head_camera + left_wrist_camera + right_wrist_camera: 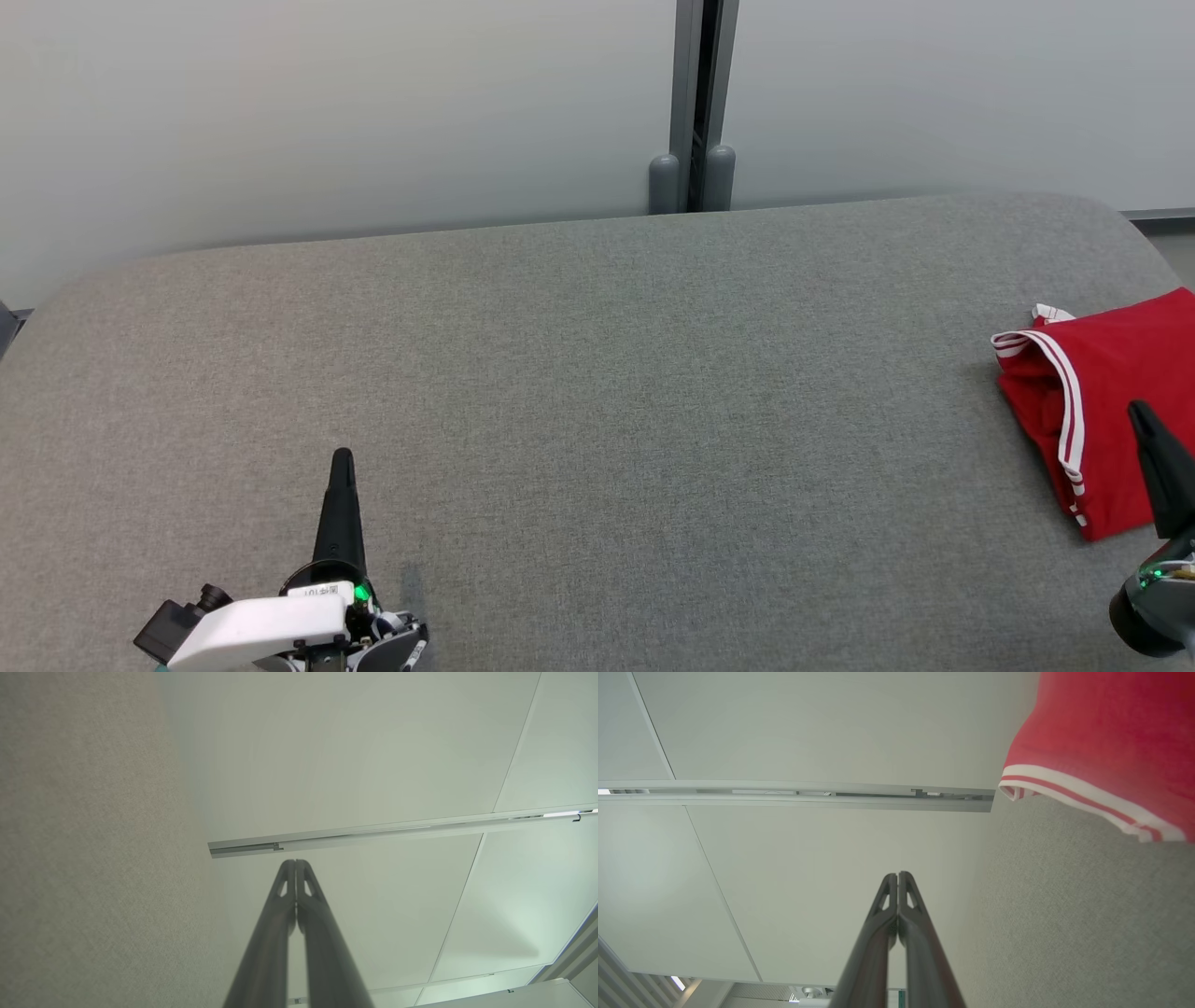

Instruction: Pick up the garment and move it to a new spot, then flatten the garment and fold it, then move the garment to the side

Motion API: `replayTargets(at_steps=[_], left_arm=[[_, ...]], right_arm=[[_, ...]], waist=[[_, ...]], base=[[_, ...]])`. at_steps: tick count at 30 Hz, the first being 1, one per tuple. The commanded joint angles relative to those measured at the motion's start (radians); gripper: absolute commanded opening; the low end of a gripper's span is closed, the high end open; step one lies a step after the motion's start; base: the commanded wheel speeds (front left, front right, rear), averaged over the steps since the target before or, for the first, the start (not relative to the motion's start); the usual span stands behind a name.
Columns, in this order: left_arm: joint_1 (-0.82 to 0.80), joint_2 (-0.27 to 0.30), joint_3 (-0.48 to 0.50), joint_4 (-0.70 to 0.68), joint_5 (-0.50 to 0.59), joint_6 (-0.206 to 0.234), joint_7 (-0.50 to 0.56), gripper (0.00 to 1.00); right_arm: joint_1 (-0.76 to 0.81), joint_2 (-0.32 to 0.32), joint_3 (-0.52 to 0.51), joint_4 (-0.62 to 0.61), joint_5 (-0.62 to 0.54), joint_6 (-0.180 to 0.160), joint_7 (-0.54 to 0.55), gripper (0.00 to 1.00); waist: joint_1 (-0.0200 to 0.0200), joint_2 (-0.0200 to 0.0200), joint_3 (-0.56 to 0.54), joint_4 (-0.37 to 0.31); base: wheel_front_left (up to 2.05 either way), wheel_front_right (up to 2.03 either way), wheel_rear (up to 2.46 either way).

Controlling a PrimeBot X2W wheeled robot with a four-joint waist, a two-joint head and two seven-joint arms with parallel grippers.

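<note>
Folded shirt point(1111, 401) lies aside at 3 o'clock, likely finished; left gripper point(342, 457) at 7, right gripper point(1141, 413) at 4, both pressed together, empty.

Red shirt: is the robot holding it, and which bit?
No, nothing is held. The garment lies folded on the grey table, at the robot's right. The left gripper and right gripper are both shut, with no cloth between their fingers.

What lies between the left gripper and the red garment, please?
Only bare grey padded surface, seen in the head view, separates the left gripper from the garment lying at the right edge.
</note>
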Motion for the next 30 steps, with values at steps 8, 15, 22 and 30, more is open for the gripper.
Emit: replayTargets(at_steps=[8, 15, 22, 30], left_arm=[[-0.015, 0.003, 0.002, 0.000, -0.003, -0.003, -0.002, 0.00], [-0.015, 0.003, 0.002, 0.000, -0.003, -0.003, -0.002, 0.00], [-0.015, 0.003, 0.002, 0.000, -0.003, -0.003, -0.002, 0.00], [-0.015, 0.003, 0.002, -0.001, -0.003, -0.003, -0.002, 0.00]], right_arm=[[-0.005, -0.008, 0.001, 0.000, 0.004, 0.000, 0.002, 0.00], [-0.005, -0.008, 0.001, 0.000, 0.004, 0.000, 0.002, 0.00], [-0.005, -0.009, 0.001, 0.000, 0.004, 0.000, 0.002, 0.00], [-0.005, -0.009, 0.002, 0.000, 0.005, 0.000, 0.001, 0.00]], waist=[[0.0000, -0.0001, 0.000, 0.000], [0.0000, -0.0001, 0.000, 0.000], [0.0000, -0.0001, 0.000, 0.000], [0.0000, -0.0001, 0.000, 0.000]], base=[[0.00, 0.00, 0.00], [0.00, 0.00, 0.00], [0.00, 0.00, 0.00], [0.00, 0.00, 0.00]])
